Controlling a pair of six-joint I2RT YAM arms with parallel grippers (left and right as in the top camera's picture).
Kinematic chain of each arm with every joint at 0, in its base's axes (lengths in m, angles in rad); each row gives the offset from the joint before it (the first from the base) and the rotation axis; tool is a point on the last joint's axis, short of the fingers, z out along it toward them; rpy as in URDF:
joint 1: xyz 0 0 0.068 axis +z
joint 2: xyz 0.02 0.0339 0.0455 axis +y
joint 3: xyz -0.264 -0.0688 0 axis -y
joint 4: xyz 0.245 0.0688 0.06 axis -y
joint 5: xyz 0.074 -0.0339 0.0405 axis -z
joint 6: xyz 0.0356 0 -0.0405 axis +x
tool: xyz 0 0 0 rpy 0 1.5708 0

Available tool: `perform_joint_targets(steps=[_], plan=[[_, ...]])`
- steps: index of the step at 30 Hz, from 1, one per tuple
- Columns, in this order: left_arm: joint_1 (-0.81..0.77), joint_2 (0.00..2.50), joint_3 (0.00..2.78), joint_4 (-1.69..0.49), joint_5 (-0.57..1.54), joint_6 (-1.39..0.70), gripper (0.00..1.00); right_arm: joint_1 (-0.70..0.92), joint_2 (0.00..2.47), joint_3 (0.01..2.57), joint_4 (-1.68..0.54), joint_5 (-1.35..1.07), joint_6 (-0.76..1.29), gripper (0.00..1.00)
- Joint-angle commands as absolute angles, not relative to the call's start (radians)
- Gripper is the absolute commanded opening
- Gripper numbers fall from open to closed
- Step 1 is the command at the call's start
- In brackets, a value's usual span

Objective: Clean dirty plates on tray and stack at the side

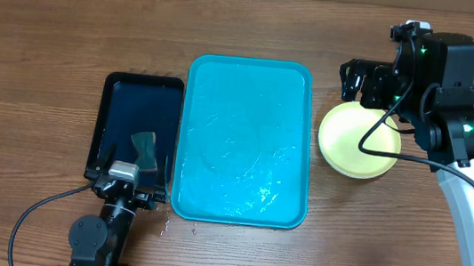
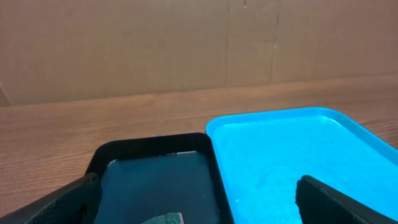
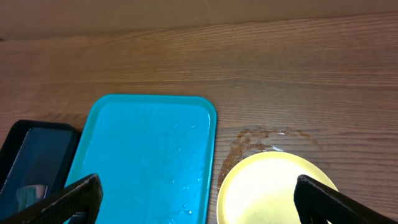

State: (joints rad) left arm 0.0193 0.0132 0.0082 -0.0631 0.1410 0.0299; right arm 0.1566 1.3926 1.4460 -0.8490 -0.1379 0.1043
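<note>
The turquoise tray (image 1: 245,143) lies in the middle of the table, wet and with no plate on it. A pale yellow-green plate (image 1: 357,142) rests on the wood just right of the tray, and its near edge looks thick. My right gripper (image 1: 363,83) hovers above the plate's far side. In the right wrist view it (image 3: 199,202) is open, with the plate (image 3: 273,186) and the tray (image 3: 143,155) below its wide-spread fingers. My left gripper (image 1: 135,166) is open over the near end of the black tray, holding nothing.
A smaller black tray (image 1: 135,121) sits against the turquoise tray's left side with a grey-green sponge (image 1: 144,147) in it. The sponge (image 2: 165,219) lies just below my left gripper (image 2: 196,205). A wet patch (image 3: 261,140) marks the wood beyond the plate.
</note>
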Motion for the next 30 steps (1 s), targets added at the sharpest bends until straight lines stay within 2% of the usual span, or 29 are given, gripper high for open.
perform_joint_targets(steps=[1, 23, 30], plan=[[0.016, 0.004, 0.005, -0.067, 0.127, 0.053, 1.00, 0.151, 1.394, 1.467, -0.844, -0.131, 0.104, 1.00], [0.016, 0.004, 0.005, -0.067, 0.127, 0.053, 1.00, 0.151, 1.406, 1.460, -0.845, -0.131, 0.104, 1.00], [0.016, 0.004, 0.005, -0.067, 0.127, 0.053, 1.00, 0.151, 1.313, 1.459, -0.820, -0.132, 0.104, 1.00]])
